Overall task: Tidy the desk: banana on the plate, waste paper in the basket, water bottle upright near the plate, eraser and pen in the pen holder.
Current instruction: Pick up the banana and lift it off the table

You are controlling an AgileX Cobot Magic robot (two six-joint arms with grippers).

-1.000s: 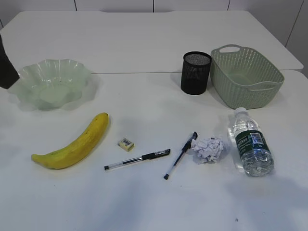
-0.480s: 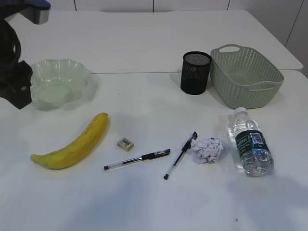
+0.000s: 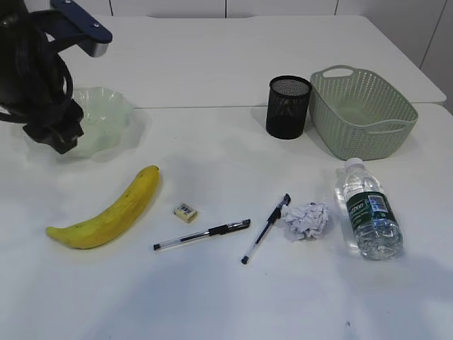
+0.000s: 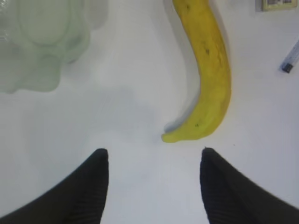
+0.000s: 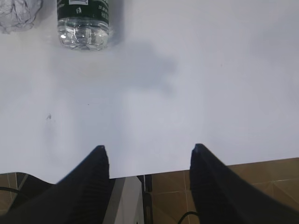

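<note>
I read the banana (image 3: 106, 213) as the first job: it lies flat near the surface's (image 3: 212, 297) left edge, its tip toward the front-left corner, touching nothing, with the plate (image 3: 106, 117) just behind it toward the rear-left and still bare. What has changed over the last second is my left arm (image 3: 39, 78): a second ago only a dark sliver showed at the left edge, and now it has swung in over the plate's near side. Its wrist view looks down on the banana's lower end, and the left gripper (image 4: 154, 175) hangs wide and empty above bare surface just short of that tip. So I judge the approach to the banana has begun, but no contact yet. Everything else sits as it did: the eraser (image 3: 185, 212) just right of the banana, two pens (image 3: 203, 236) mid-front, the waste paper (image 3: 306, 219) beside the second pen, the water bottle (image 3: 367, 216) lying on its side near the right edge, and the pen holder (image 3: 288, 108) and basket (image 3: 340, 142) standing empty toward the rear-right. My right gripper (image 5: 147, 168), also spread wide and holding nothing, hovers over the surface's front edge with the bottle's base ahead of it.
</note>
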